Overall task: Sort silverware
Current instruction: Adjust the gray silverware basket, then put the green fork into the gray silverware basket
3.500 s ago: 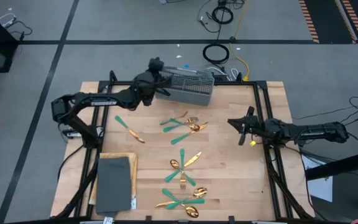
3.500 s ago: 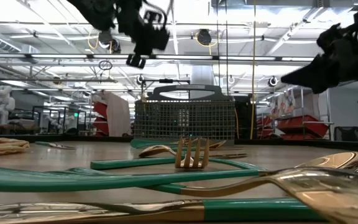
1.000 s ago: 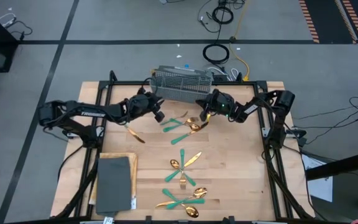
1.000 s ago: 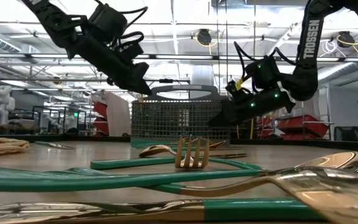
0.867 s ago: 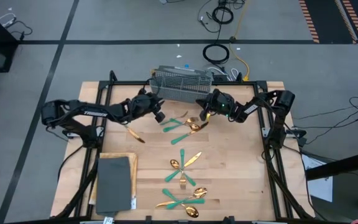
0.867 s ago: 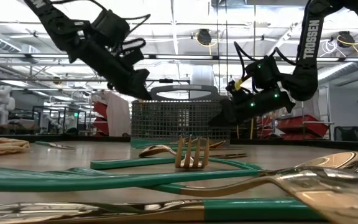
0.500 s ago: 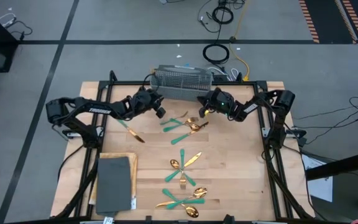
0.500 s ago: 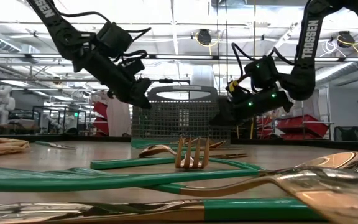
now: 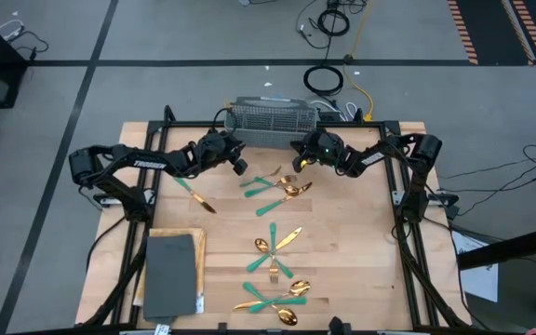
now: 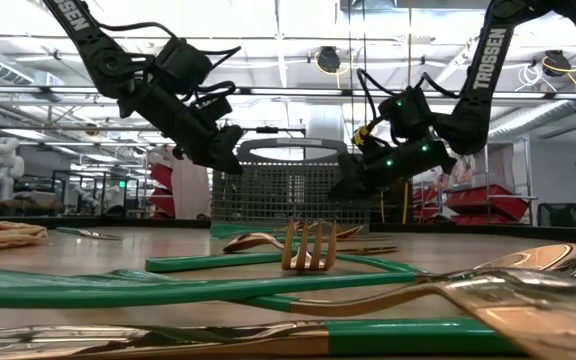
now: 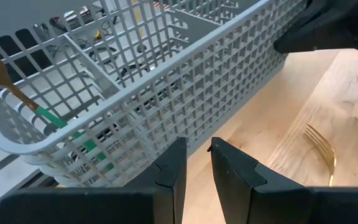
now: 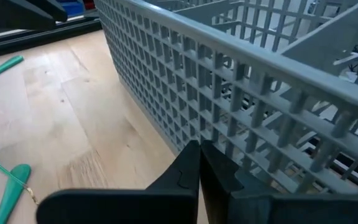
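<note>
The grey wire-mesh basket (image 9: 273, 116) stands on its base at the table's far edge. One piece of silverware (image 11: 17, 93) with a gold head and a teal handle leans inside it. More silverware lies flat on the table: a knife (image 9: 194, 195), a cluster (image 9: 277, 186) near the basket and others (image 9: 277, 298) toward the near edge. My left gripper (image 11: 194, 155) is open a little, with nothing between its fingers, at the basket's near wall on the left. My right gripper (image 12: 199, 162) is shut at the same wall on the right. My left gripper points slanting down at the foot of the basket's near wall (image 11: 166, 134) from the near left. Whether its fingertips touch the mesh, I cannot tell. My right gripper's shut fingertips (image 12: 191, 152) stand about halfway up the near wall (image 12: 166, 134), coming from the near right. Whether they touch it, I cannot tell.
A dark grey pad (image 9: 170, 274) on a wooden board lies at the near left corner. A fork (image 10: 308, 245) and long teal handles (image 10: 168, 285) lie across the middle of the table. Bare wood (image 9: 352, 251) shows to the right of the silverware.
My left gripper has moved down, closer to the basket's near left side. My right gripper has moved left and down to the basket's near wall. Both have kept their fingers as they were.
</note>
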